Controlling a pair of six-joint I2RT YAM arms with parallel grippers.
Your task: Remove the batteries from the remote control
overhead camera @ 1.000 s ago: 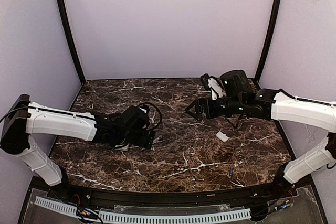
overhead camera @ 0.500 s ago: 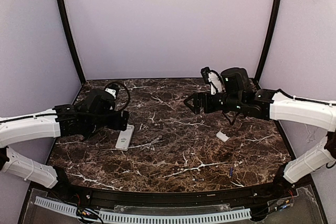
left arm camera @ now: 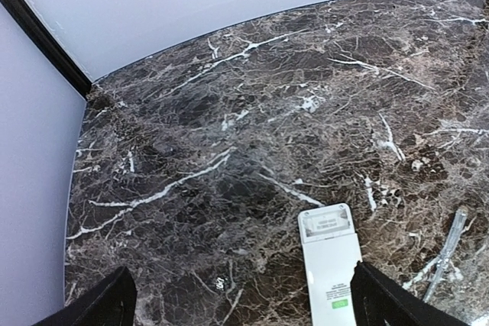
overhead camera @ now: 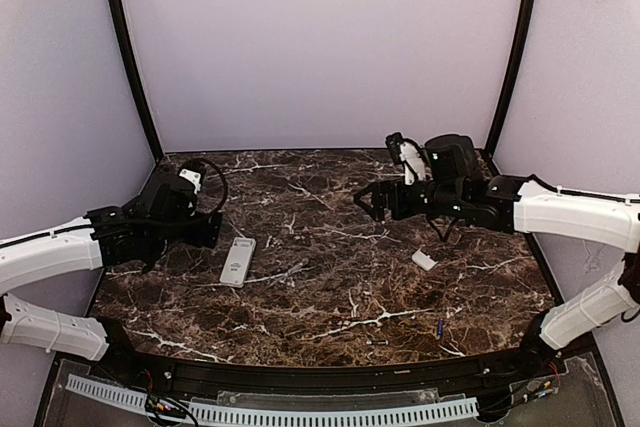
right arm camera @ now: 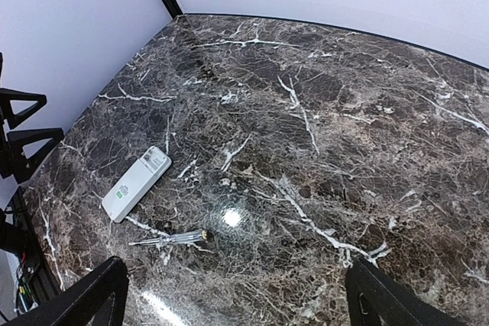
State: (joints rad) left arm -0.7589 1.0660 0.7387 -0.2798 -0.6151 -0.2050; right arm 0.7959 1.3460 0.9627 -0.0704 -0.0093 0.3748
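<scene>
At the far left, the left claw [overhead camera: 213, 231] was held low over the tabletop [overhead camera: 330, 299], its jaws spread wide and nothing gripped. In its wrist view, the two fingertips were seen only in the bottom corners. The remote control [overhead camera: 237, 260] lay flat on the tabletop just to the right of that claw and free of both arms. An open recess [left arm camera: 325, 224] was shown at its far end. No dark cylinder could be made out in the recess, so it was judged emptied, though its floor was too pale and small for certainty.

A slim grey rod [overhead camera: 291, 269] lay near the remote on its right. It was a tool, not a cell.

Further right, the right claw [overhead camera: 366, 201] was raised above the back of the tabletop, its jaws fully parted and nothing held. A short white cover piece [overhead camera: 424, 260] lay below it, well apart from the remote. One dark blue-purple battery [overhead camera: 441, 326] rested near the front edge.

The unloading was therefore judged finished or nearly so. The next move would call for the recess to be checked. If a cell remained, the remote would need to be steadied by one claw while the cell was levered out by the other. A second battery could not be placed with confidence.
</scene>
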